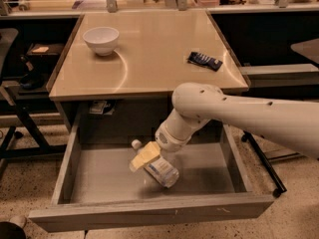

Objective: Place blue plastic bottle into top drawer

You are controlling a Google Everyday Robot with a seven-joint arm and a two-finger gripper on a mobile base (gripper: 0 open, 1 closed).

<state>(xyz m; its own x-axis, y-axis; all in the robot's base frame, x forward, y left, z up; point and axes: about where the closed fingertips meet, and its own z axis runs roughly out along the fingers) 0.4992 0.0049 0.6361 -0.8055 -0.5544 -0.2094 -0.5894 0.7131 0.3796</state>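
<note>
- The top drawer (149,210) is pulled far out from under the tabletop (164,54), and its grey floor is open to the view from above.
- The gripper (141,159) is down inside the drawer, over the middle of the floor and a little to the left of centre.
- Its jaws are open over the blue plastic bottle (162,171); the pale yellow pads (147,153) lie across the upper part of the bottle, near its neck.
- The bottle is inside the drawer, tilted: its white cap points to the back left and its base points toward the front panel.
- The bottle's base touches the drawer floor.
- The white arm (239,111) comes in from the right side, passes in front of the tabletop's edge and bends down into the drawer.
- On the tabletop a white bowl (101,39) stands near the back left corner.
- A flat dark blue packet (205,60) lies near the right edge of the tabletop, well apart from the bowl.
- Under the tabletop, at the back left of the drawer opening, a small label or tag (99,106) is seen, but it is too small to read.
</note>
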